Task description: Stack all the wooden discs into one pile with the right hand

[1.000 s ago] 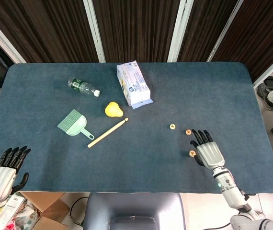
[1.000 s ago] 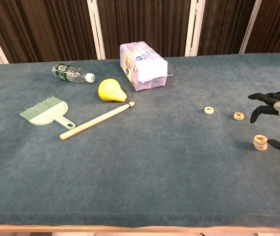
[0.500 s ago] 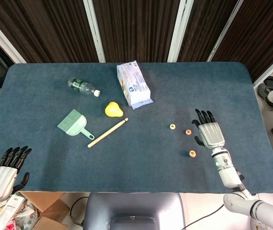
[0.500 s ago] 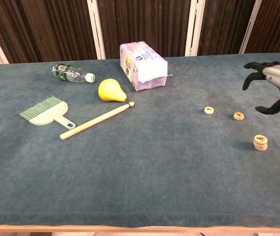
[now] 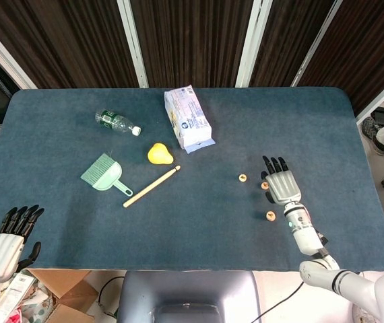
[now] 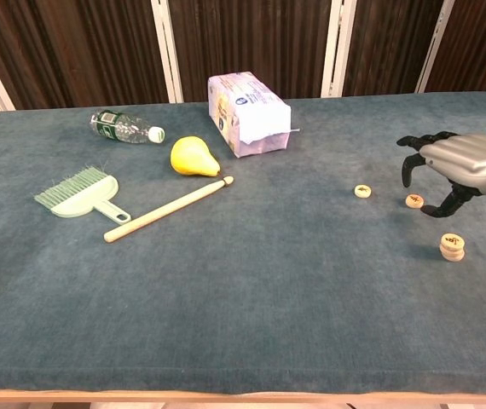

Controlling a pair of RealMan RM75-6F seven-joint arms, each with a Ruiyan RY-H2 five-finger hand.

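Observation:
Three spots of wooden discs lie on the blue table at the right. A single disc (image 5: 243,177) (image 6: 362,191) is furthest left, a second single disc (image 5: 265,185) (image 6: 414,201) lies beside it, and a short pile of two discs (image 5: 270,216) (image 6: 452,247) stands nearer the front edge. My right hand (image 5: 283,183) (image 6: 452,166) hovers open, palm down, just above and to the right of the second disc, its fingers spread and curved with nothing in them. My left hand (image 5: 7,242) rests at the front left corner, off the table edge, fingers together and holding nothing.
On the left half lie a green hand brush (image 5: 103,173), a wooden stick (image 5: 151,186), a yellow pear (image 5: 159,154), a plastic bottle (image 5: 116,122) and a white wipes pack (image 5: 187,117). The table (image 5: 199,229) edge runs well clear of the right hand.
My right hand has left the two-disc pile, risen toward the far side, then come left and down over the second single disc. The discs and my left hand have not moved.

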